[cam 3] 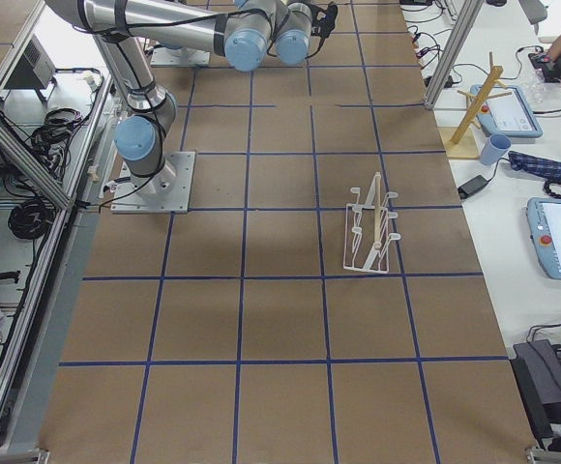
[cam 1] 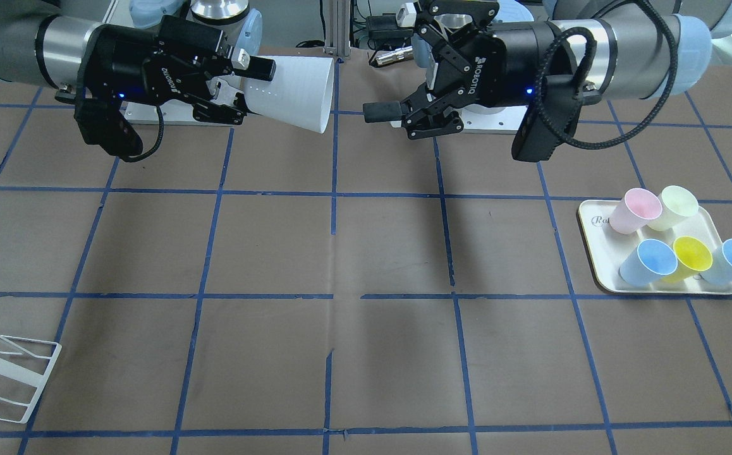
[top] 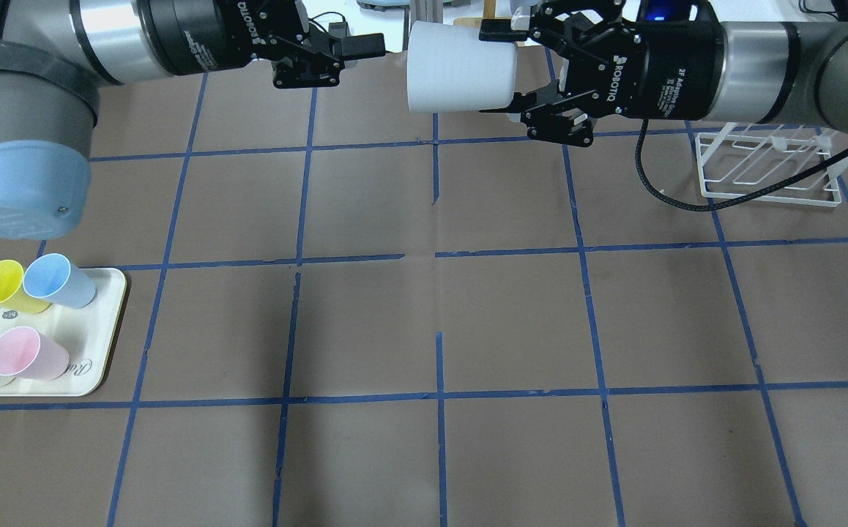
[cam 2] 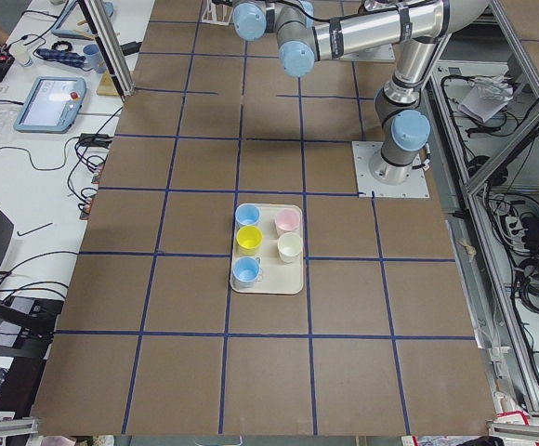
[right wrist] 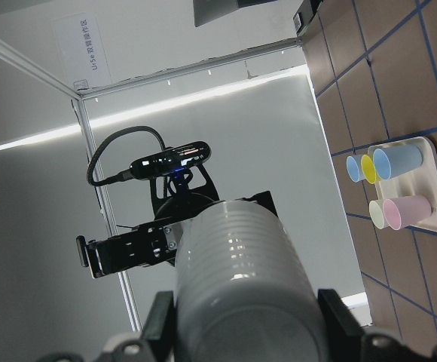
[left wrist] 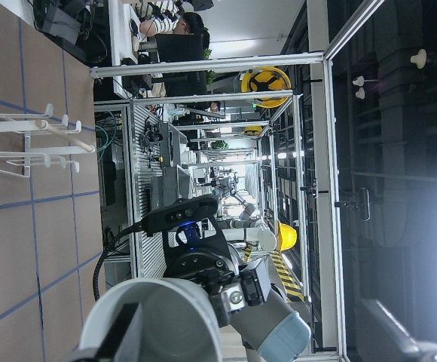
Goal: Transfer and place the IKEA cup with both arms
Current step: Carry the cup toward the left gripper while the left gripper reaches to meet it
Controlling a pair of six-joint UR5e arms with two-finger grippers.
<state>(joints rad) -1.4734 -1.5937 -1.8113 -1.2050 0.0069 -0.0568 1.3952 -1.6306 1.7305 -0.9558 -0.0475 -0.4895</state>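
At the robot's left end of the brown, blue-taped worktop [top: 424, 315] sits a cream tray [top: 113, 322] carrying upright coloured cups [top: 1, 285] in pink, pale green, yellow and light blue. Above the far part of the worktop the left arm [top: 124, 36] reaches level toward the middle; its left fingers [top: 362, 45] are spread wide and hold nothing. Just across a small gap hangs the IKEA cup [top: 453, 69], pale grey-white, lying on its side in the air near the central tape line, wide mouth facing the left fingers and not touching them. The right fingers [top: 497, 29] are closed on the cup's narrow base end, one on each side, with the right arm [top: 761, 55] stretched out level behind them. Farther right a white wire rack [top: 768, 168] rests on the worktop
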